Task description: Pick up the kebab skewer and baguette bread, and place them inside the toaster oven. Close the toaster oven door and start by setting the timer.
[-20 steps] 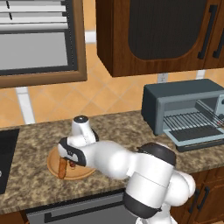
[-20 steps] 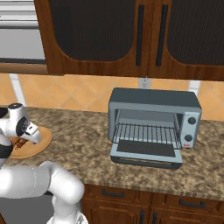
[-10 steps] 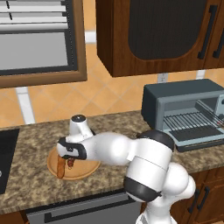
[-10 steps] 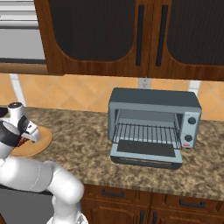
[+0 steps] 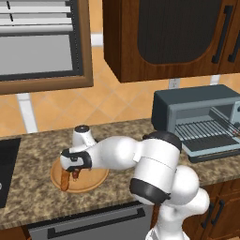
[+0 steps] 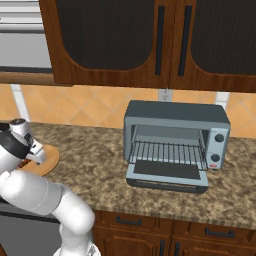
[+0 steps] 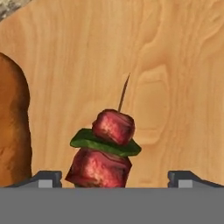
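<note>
claw (image 7: 113, 177) hung low over the round wooden board (image 7: 175, 65) on the worktop (image 5: 33, 197), fingers spread either side of the kebab skewer (image 7: 107, 146) lying beside the baguette bread (image 7: 13, 131), apparently lined up to pinch it for the open toaster oven (image 6: 175, 142)

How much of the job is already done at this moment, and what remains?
Done: only the oven door is down. In hand: the open gripper straddles the skewer on the wooden plate, not yet gripping; the baguette lies beside it. Left: load the skewer into the oven, close the door, set the timer.
</note>
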Controlling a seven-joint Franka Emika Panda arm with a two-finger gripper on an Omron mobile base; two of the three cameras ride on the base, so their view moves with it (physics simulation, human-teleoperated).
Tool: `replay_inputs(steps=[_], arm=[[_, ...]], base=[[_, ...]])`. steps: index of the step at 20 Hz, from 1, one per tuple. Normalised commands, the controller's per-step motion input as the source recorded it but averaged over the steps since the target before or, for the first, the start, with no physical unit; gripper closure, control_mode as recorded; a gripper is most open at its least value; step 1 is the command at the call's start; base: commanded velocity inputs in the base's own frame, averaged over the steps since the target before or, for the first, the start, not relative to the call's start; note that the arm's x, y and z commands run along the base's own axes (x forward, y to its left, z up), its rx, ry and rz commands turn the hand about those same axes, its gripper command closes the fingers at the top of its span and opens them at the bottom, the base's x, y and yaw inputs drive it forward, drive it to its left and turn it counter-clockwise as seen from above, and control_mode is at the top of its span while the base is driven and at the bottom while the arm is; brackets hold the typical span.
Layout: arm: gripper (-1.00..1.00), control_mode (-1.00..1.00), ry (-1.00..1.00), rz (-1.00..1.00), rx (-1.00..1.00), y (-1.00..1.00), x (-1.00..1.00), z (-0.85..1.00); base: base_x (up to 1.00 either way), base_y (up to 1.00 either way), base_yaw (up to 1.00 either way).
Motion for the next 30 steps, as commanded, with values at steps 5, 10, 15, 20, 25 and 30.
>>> replay_inputs(steps=[5, 10, 15, 20, 25, 30], arm=[[1.00, -1.00, 0.00, 0.00, 0.00, 0.00, 0.00, 0.00], [1.00, -1.00, 0.00, -0.09, 0.00, -0.34, -0.05, 0.43], [1.00, -1.00, 0.00, -0.09, 0.07, -0.99, -0.29, 0.76], [1.00, -1.00, 0.00, -0.12, 0.05, -1.00, -0.42, 0.54], [1.00, -1.00, 0.00, -0.09, 0.07, -1.00, -0.30, 0.36], [1.00, -1.00, -0.02, -0.06, 0.07, -1.00, -0.07, 0.31]], base=[[0.00, 0.00, 0.00], [0.00, 0.00, 0.00], [0.00, 0.00, 0.00], [0.00, 0.00, 0.00], [0.00, 0.00, 0.00], [0.00, 0.00, 0.00]])
